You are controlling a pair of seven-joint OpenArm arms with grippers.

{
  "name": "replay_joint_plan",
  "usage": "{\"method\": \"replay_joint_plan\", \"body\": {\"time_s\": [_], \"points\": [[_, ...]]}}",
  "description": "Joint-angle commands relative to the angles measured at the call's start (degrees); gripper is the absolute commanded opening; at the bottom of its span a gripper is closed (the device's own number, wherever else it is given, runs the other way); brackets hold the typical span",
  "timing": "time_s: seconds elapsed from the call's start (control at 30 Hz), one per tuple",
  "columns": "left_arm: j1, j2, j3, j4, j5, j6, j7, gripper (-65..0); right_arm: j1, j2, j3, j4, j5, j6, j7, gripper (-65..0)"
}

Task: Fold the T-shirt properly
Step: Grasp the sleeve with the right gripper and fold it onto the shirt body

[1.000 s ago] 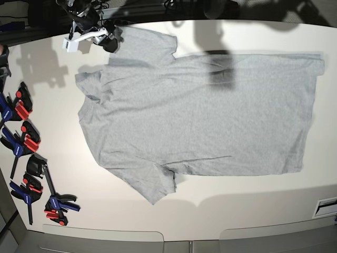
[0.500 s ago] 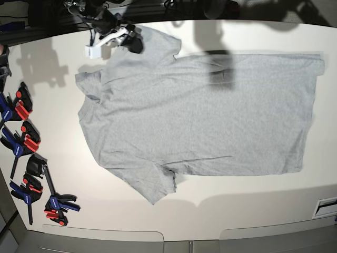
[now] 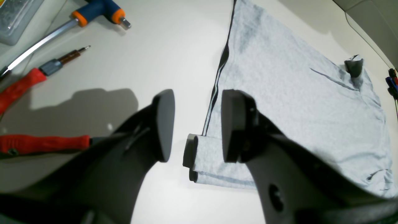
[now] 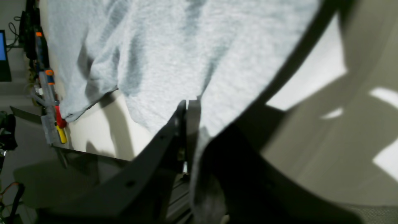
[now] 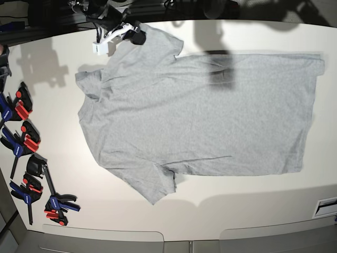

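The light grey T-shirt (image 5: 200,116) lies spread flat on the white table, plain side up, collar to the left and hem to the right. My right gripper (image 5: 136,38) is at the far sleeve's edge. In the right wrist view its jaws (image 4: 188,105) are shut with the T-shirt (image 4: 171,46) fabric pinched between them. My left gripper (image 3: 198,124) hangs open high above the rolled hem corner (image 3: 202,161) of the T-shirt (image 3: 295,93), touching nothing. The left arm itself does not show in the base view.
Several blue and red clamps (image 5: 23,142) lie along the table's left edge. Beside the hem lie a T-handle key (image 3: 99,11), a red-handled screwdriver (image 3: 21,87) and another red-handled tool (image 3: 43,144).
My right gripper moved right along the far edge onto the sleeve and closed on it. The left gripper stayed open and still.
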Motion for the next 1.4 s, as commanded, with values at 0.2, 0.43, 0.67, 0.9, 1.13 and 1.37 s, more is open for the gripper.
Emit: {"method": "replay_joint_plan", "body": {"time_s": [0.2,0.43,0.67,0.9,1.13,1.37], "points": [[0.0,-1.8,-0.6,0.8,-1.6,-0.5,-1.3,-41.8,9.2,0.2,-2.7,0.8,4.2,3.0,0.3,-65.0],[0.0,-1.8,-0.6,0.8,-1.5,-0.5,-1.3,-41.8,18.5,0.1,-11.6,0.7,-3.5,3.0,2.9,-65.0],[0.0,-1.8,-0.6,0.8,-1.5,-0.5,-1.3,-41.8,22.4,0.1,-18.6,0.7,-19.7,1.9,12.4,-65.0],[0.0,-1.8,-0.6,0.8,-1.6,-0.5,-1.3,-41.8,24.5,0.0,-18.9,0.7,-23.3,0.2,15.0,-65.0],[0.0,-1.8,-0.6,0.8,-1.6,-0.5,-1.3,-41.8,24.9,0.0,-18.9,0.7,-23.3,-2.0,19.7,-65.0],[0.0,-1.8,-0.6,0.8,-1.5,-0.5,-1.3,-41.8,25.9,-0.2,-19.0,0.7,-23.3,-2.3,20.5,-65.0]]}}
